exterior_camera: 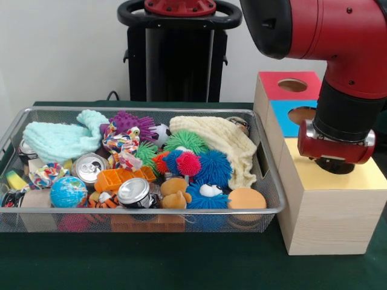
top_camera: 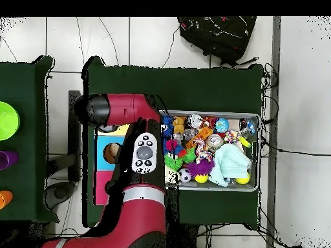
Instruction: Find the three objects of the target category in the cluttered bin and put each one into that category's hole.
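A wire bin (exterior_camera: pixel 151 211) holds a heap of toys: two drink cans (exterior_camera: pixel 89 166) (exterior_camera: pixel 134 191), a globe ball (exterior_camera: pixel 68 191), spiky rubber balls in blue (exterior_camera: pixel 211 166), green (exterior_camera: pixel 185 142) and purple (exterior_camera: pixel 130 122), a cream knit cloth (exterior_camera: pixel 217 142), a mint cloth (exterior_camera: pixel 57 139) and an orange sponge (exterior_camera: pixel 247 198). To its right stands a wooden sorting box with a red top hole (exterior_camera: pixel 292 85), a blue top hole (exterior_camera: pixel 302 115) and a yellow top (exterior_camera: pixel 363 178). My gripper (exterior_camera: pixel 334 165) is down inside the yellow top's hole, mostly hidden under the red wrist.
In the overhead view the arm (top_camera: pixel 143 152) lies across the sorting box (top_camera: pixel 111 152), beside the bin (top_camera: pixel 257 152). A second table at the left carries a green bowl (top_camera: pixel 5 120) and other small cups. A black bag (top_camera: pixel 216 35) lies on the floor beyond.
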